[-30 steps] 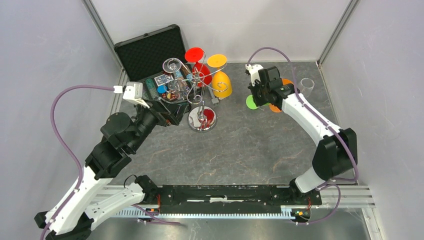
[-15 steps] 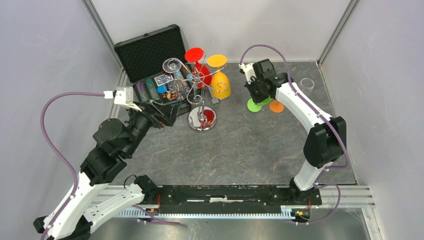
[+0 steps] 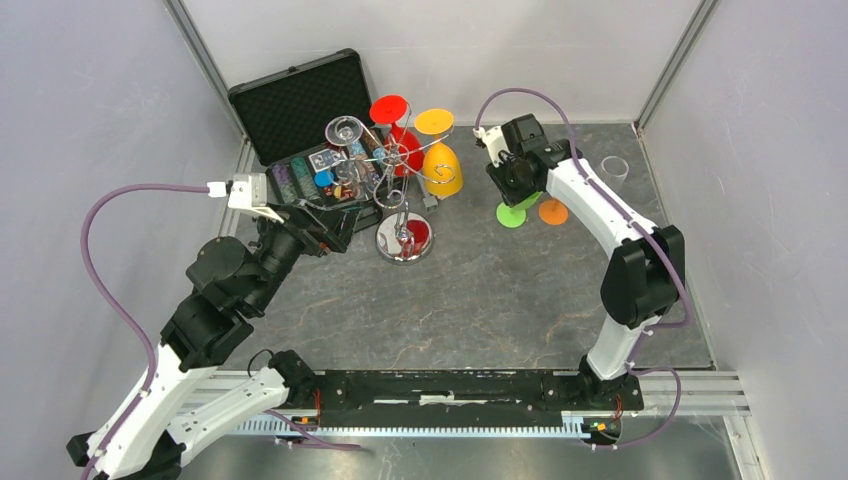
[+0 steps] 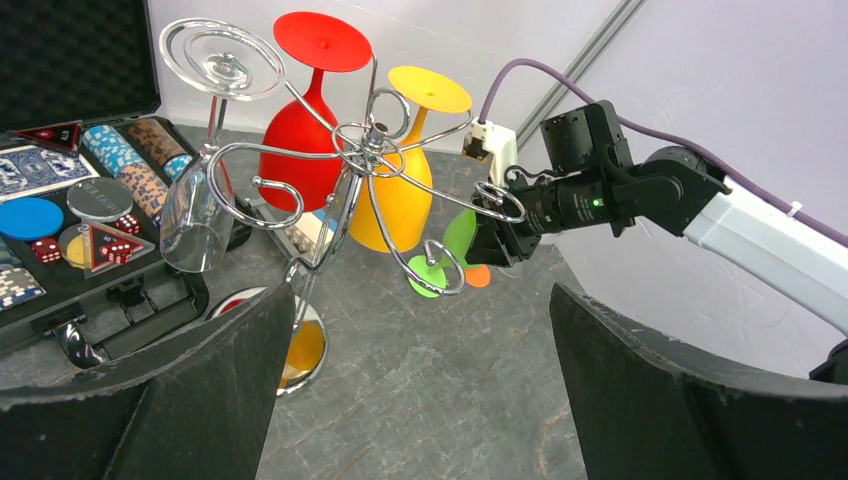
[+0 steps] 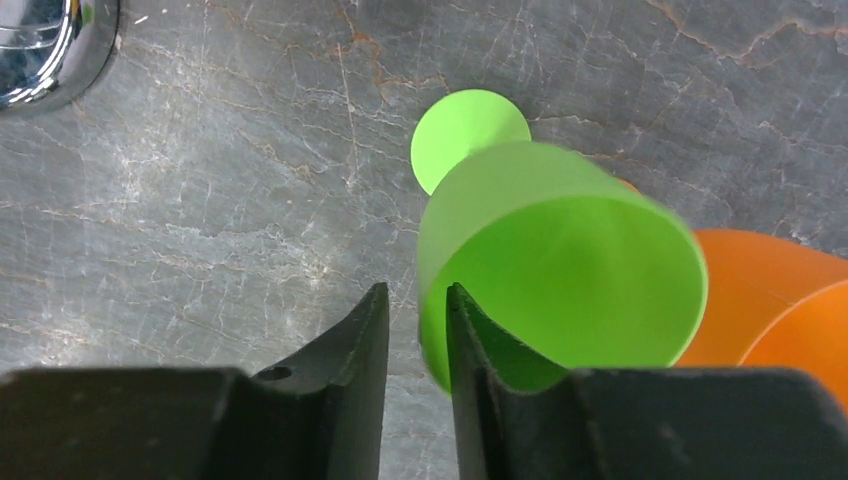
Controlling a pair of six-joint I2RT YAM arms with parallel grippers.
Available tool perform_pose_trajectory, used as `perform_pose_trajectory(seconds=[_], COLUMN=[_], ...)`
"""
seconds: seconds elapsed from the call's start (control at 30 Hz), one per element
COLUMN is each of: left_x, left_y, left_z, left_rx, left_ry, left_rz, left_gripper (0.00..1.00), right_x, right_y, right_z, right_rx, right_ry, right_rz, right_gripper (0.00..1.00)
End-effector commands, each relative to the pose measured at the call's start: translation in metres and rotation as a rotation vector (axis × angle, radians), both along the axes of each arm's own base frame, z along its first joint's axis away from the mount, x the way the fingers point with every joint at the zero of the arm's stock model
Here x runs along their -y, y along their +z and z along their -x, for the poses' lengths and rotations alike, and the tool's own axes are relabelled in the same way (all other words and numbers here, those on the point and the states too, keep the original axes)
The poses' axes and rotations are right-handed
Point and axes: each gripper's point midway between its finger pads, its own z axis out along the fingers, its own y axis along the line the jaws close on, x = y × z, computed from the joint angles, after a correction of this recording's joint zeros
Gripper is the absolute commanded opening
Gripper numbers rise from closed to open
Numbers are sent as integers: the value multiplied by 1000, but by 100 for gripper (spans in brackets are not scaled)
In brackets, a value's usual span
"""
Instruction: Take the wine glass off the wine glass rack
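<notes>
Top external: right arm (image 3: 600, 215) outstretched, pincer (image 5: 415, 310) slightly parted, perhaps astride green glass (image 5: 540, 260) rim.

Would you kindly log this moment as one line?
left gripper open, facing wine glass rack | right gripper parted astride green glass rim | green glass foot on table, beside orange glass

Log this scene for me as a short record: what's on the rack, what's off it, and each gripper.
on wine glass rack: clear glass, red glass, yellow glass, hanging bowl down
off rack: green glass, foot on table; orange glass beside it
right gripper: jaws slightly parted astride green glass rim
left gripper: open, empty, facing rack
</notes>
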Motion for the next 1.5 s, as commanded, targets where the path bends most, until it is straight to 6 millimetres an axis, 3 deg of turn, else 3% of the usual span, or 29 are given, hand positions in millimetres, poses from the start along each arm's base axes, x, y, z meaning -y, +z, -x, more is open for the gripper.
perform_pose_trajectory(seconds=[0.0, 0.3, 0.47, 0.63, 0.87, 1.0, 1.1, 1.27, 1.4, 1.47], left_x=[-1, -3, -9, -11, 24, 35, 26, -1, -23, -34], left_y=[9, 9, 8, 7, 5, 21, 36, 44, 31, 20], left_z=[1, -3, -8, -17, -45, -65, -83, -118, -144, -154], left_rx=[40, 37, 23, 9, -22, -17, -10, -35, -95, -130], left_ry=[-5, 18, 63, 113, 77, 93, 156, 178, 183, 199], left_rz=[-5, -12, -5, 14, 4, -57, -83, -11, 31, 32], left_gripper=[100, 100, 100, 100, 100, 100, 100, 100, 99, 93], right_x=[-3, 2, -6, -8, -6, -2, 0, -5, -13, -18], right_y=[20, 35, 55, 88, 132, 137, 131, 126, 130, 131], right_z=[-18, -44, -46, -35, -3, 17, 31, 46, 54, 58], right_rx=[61, 124, 188, 298, 454, 491, 488, 463, 468, 469], right_ry=[-12, -72, -76, -96, -105, -116, -136, -125, -100, -84], right_rz=[-1, 39, -37, -135, -293, -354, -396, -453, -527, -563], right_gripper=[36, 43, 52, 60, 68, 68, 68, 69, 67, 65])
